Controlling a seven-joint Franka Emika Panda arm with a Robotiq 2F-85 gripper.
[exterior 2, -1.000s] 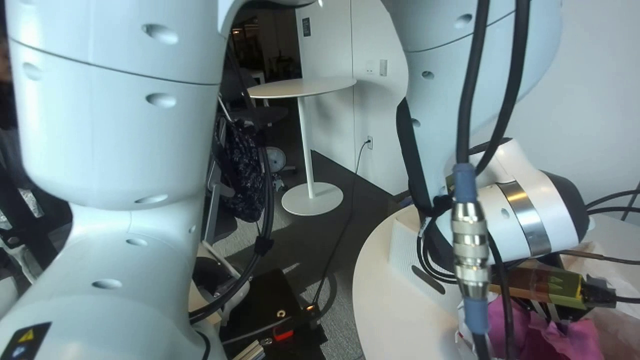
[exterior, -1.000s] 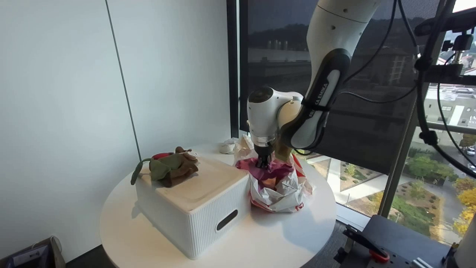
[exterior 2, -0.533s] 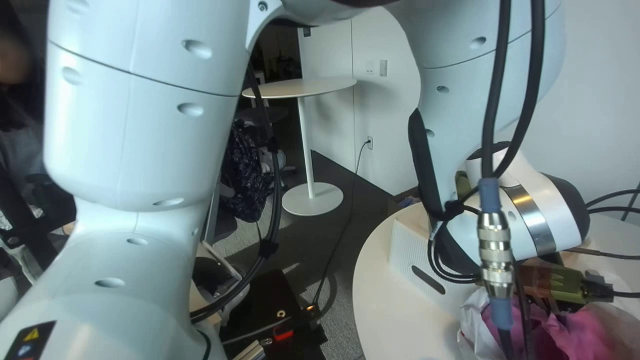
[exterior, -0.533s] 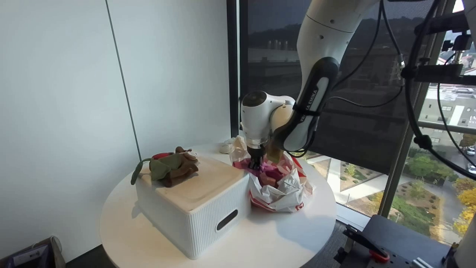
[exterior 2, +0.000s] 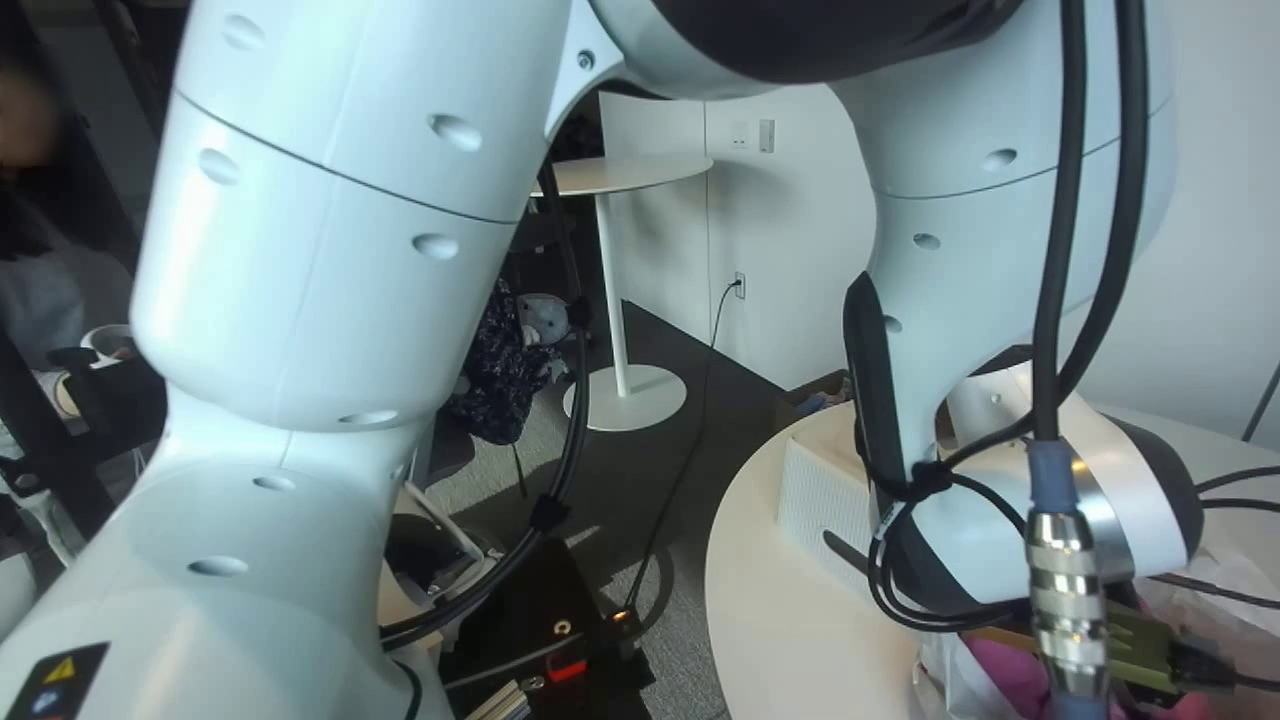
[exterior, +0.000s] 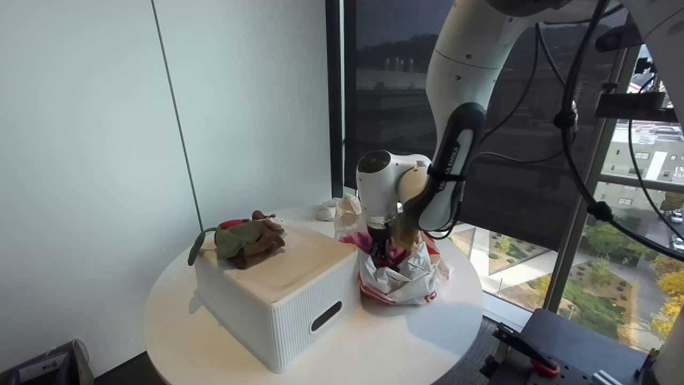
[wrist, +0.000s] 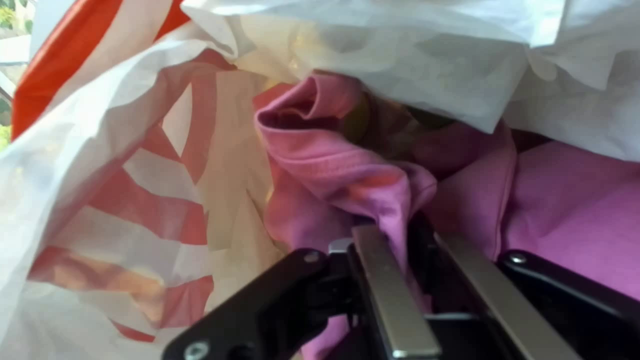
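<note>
I've got my black two-fingered tool (wrist: 407, 235) pointing down into the crumpled red-and-white plastic bag (exterior: 401, 287), presumably because its walls hem in the soft pink cloth (wrist: 332, 162), jaws narrowly apart around a fold, though whether they grip I can't tell.

A matt surface is shown by the pink cloth (wrist: 340, 160); the carrier bag (exterior: 401, 283) is formed of thin, crinkled plastic; the fingers (wrist: 395, 295) of the claw (wrist: 407, 232) are faced with smooth metal.
</note>
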